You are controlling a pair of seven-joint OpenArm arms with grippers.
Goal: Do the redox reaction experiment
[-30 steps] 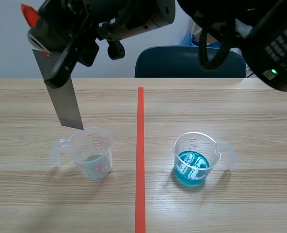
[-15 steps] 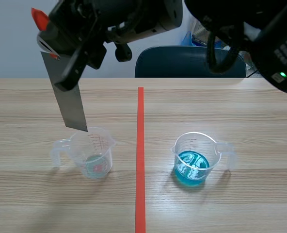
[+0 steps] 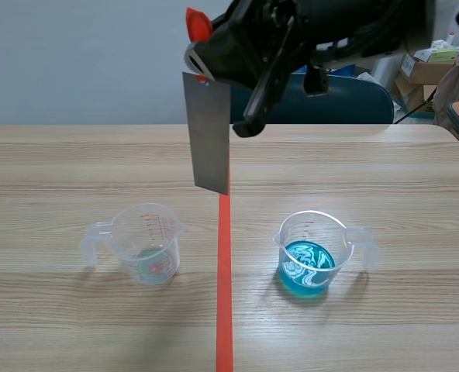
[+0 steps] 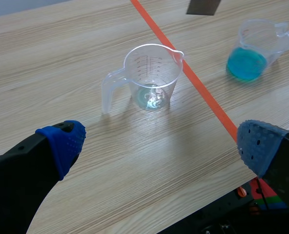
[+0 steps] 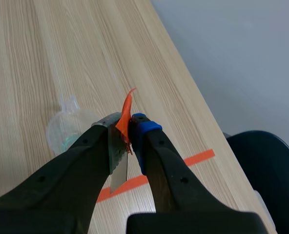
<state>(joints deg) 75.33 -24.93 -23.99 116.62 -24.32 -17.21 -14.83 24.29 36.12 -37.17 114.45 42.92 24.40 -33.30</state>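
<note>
The right arm (image 3: 322,31) is cased in glossy black housings, with a round black knob (image 3: 315,80) set beneath. The left gripper (image 4: 161,144) is formed of two thick black fingers (image 4: 17,180) tipped with blue dotted pads (image 4: 64,144); a blue pad is likewise seen on the right gripper (image 5: 126,127).

A light wood-grain table (image 3: 384,163) carries two clear plastic measuring cups, both upright, one on each side of an orange-red tape line (image 3: 224,294) running down its middle. The left cup (image 3: 146,242) holds only a pale trace at its bottom, handle turned away from the line. The right cup (image 3: 316,252), well apart from it, holds blue liquid.
</note>
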